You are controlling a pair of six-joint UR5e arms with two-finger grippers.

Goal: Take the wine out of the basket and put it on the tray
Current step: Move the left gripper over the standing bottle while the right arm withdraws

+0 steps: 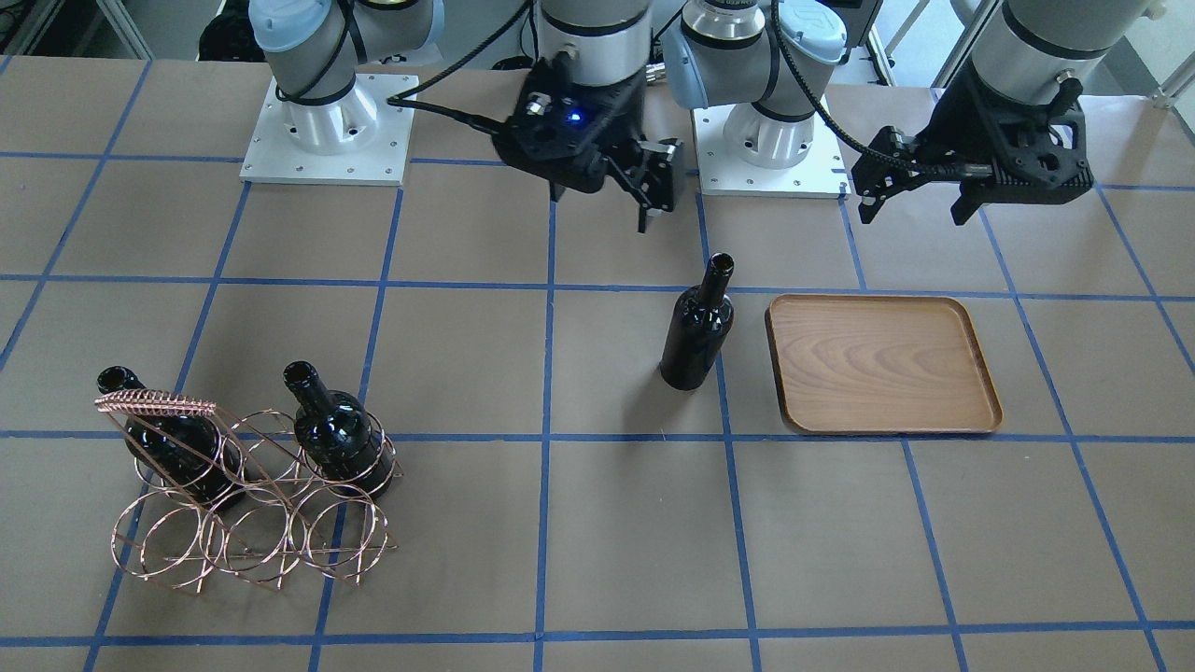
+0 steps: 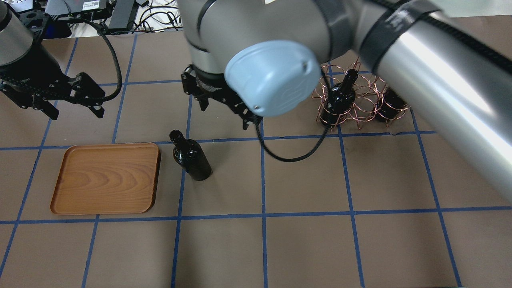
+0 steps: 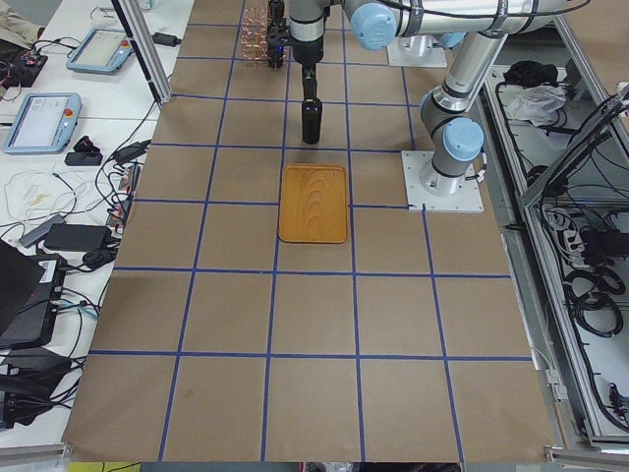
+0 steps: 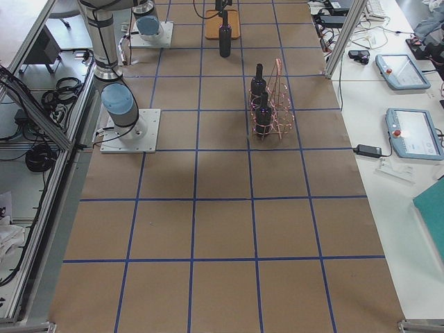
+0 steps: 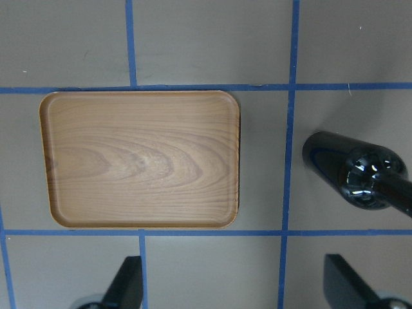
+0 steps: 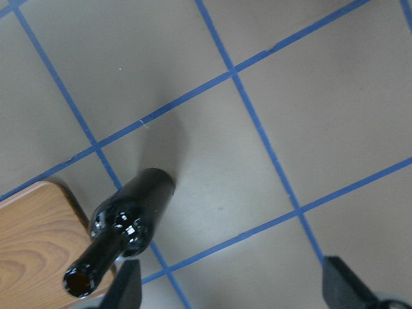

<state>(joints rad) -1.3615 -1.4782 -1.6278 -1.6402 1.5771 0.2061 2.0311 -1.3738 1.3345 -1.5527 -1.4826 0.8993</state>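
Observation:
One wine bottle [image 1: 695, 327] stands upright on the table just beside the wooden tray [image 1: 882, 364], not on it. It also shows in the overhead view [image 2: 192, 158]. The tray [image 2: 106, 178] is bare. The copper wire basket [image 1: 252, 504] holds two more bottles [image 1: 336, 434] [image 1: 173, 439]. My right gripper [image 1: 653, 196] is open and empty, above and behind the standing bottle [image 6: 129, 219]. My left gripper [image 1: 915, 210] is open and empty, hovering behind the tray [image 5: 141, 161].
Both arm bases [image 1: 327, 140] [image 1: 770, 149] sit at the table's back edge. The right arm's elbow [image 2: 272, 76] blocks part of the overhead view. The basket [image 2: 360, 104] stands far on my right. Brown paper with blue tape lines covers the table.

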